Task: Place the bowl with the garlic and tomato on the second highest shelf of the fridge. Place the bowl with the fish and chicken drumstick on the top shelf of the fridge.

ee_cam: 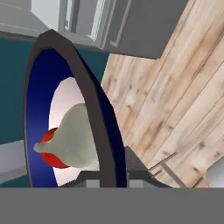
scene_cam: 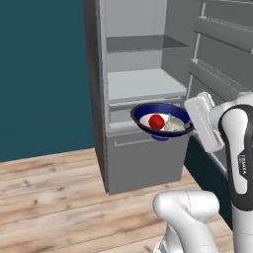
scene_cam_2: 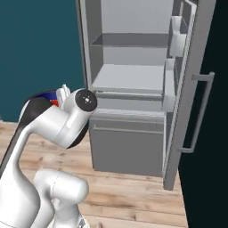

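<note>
The dark blue bowl (scene_cam: 161, 120), white inside, carries the tomato (scene_cam: 156, 121) and garlic (scene_cam: 173, 123) (side by side). The gripper (ee_cam: 114, 173) pinches its rim, holding it before the open fridge (scene_cam: 143, 99), just below the pale second highest shelf (scene_cam: 146, 84), above plank floor (scene_cam: 54, 197).

You have the bowl (scene_cam: 161, 121) raised in front of the open fridge (scene_cam: 143, 94), just below the second highest shelf (scene_cam: 146, 84). The tomato (scene_cam: 156, 121) sits in it, touching the garlic (scene_cam: 173, 123) to its right. The top shelf (scene_cam: 143, 43) lies one step above. The fridge door (scene_cam_2: 193, 89) stands open to the right.
</note>
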Controlling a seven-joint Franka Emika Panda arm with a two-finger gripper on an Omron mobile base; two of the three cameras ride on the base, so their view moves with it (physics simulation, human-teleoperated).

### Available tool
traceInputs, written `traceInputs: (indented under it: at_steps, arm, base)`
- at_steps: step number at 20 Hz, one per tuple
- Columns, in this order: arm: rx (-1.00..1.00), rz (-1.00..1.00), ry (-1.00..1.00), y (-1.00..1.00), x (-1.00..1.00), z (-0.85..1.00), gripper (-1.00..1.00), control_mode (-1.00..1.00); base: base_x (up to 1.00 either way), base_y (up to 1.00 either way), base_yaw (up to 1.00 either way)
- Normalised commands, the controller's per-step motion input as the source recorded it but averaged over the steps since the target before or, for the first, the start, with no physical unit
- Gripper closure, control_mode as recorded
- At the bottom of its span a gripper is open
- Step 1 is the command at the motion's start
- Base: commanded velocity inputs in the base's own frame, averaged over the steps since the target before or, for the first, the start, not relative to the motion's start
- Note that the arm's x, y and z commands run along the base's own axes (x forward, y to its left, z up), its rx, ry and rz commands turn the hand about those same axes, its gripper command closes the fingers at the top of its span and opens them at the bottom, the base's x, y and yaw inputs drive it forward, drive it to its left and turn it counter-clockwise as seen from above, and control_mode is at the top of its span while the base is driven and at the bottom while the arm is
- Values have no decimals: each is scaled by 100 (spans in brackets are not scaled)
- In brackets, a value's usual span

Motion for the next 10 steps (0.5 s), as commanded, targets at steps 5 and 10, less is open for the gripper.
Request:
traceInputs:
  at_steps: [5, 10]
  arm:
    - [0, 0, 0, 0, 0, 0, 100, 100]
    - [0, 0, 0, 0, 0, 0, 100, 100]
  base:
    - [100, 1, -2]
    - [100, 0, -3]
